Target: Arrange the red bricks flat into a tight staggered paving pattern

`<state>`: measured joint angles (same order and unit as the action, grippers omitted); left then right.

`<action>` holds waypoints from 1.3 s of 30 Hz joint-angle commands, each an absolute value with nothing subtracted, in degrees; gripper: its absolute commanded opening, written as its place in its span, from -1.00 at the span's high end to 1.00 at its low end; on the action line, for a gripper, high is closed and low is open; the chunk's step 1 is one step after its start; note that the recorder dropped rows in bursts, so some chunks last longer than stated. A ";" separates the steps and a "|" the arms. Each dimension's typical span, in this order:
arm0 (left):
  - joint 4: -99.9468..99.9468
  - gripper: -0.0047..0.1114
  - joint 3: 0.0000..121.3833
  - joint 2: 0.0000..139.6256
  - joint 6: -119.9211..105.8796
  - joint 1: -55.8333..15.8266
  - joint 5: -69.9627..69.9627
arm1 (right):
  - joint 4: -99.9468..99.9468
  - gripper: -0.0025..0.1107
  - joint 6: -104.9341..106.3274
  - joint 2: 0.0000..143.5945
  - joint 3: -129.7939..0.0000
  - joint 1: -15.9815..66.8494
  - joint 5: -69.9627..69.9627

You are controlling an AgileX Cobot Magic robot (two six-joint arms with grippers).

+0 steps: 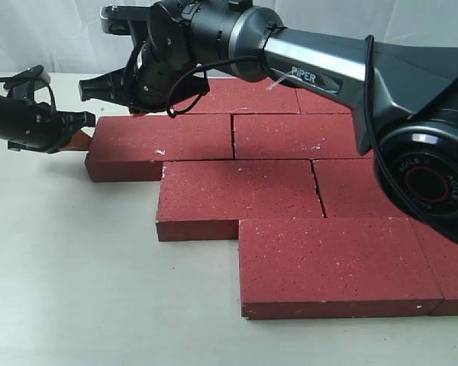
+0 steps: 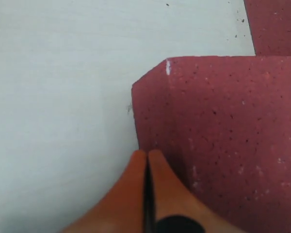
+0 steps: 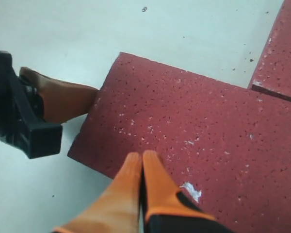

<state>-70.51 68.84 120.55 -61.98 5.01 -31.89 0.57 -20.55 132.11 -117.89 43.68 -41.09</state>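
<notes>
Bench (image 1: 69, 290): pale and flat. It carries everything, and it spreads bare past the outer end of the end brick.

Red bricks (image 1: 290, 191): I see them lying flat in staggered rows. One row sits behind the end brick. Two more sit in front of it, each stepped further along toward the end brick's inner side. Most joints look tight, so I judge the paving nearly done.

Right arm (image 1: 328, 69): it reaches across from the end brick's inner side and passes over the row behind it.

End brick (image 1: 160, 141): this is my landmark, the outermost brick of its row. It lies flat with one short face open to the bench.

Left claw (image 2: 146, 158): closed on nothing. Its orange fingers (image 3: 63, 102) touch the end brick's open short face near a corner. I read this as a shove, driving the brick lengthwise against its neighbour.

Right claw (image 3: 143, 162): also closed and holding nothing. It is poised over the top of the end brick near its outer end. I cannot tell whether the tips touch. I judge it is there to keep the brick from lifting or twisting under the push.

Joint (image 1: 233, 137): a thin dark line at the end brick's inner end, already narrow.

White chip (image 3: 190, 190): a small scar on the end brick's top, just beside the right claw.
</notes>
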 commanded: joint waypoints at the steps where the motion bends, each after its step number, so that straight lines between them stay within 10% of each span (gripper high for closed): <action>1: -69.05 0.92 68.93 120.76 -61.98 5.22 -29.70 | 0.00 0.97 -20.60 131.43 -118.02 43.37 -42.14; 39: -45.56 0.92 65.60 109.65 -38.17 5.52 -31.20 | 6.01 0.97 -7.25 127.42 -118.02 37.15 -69.96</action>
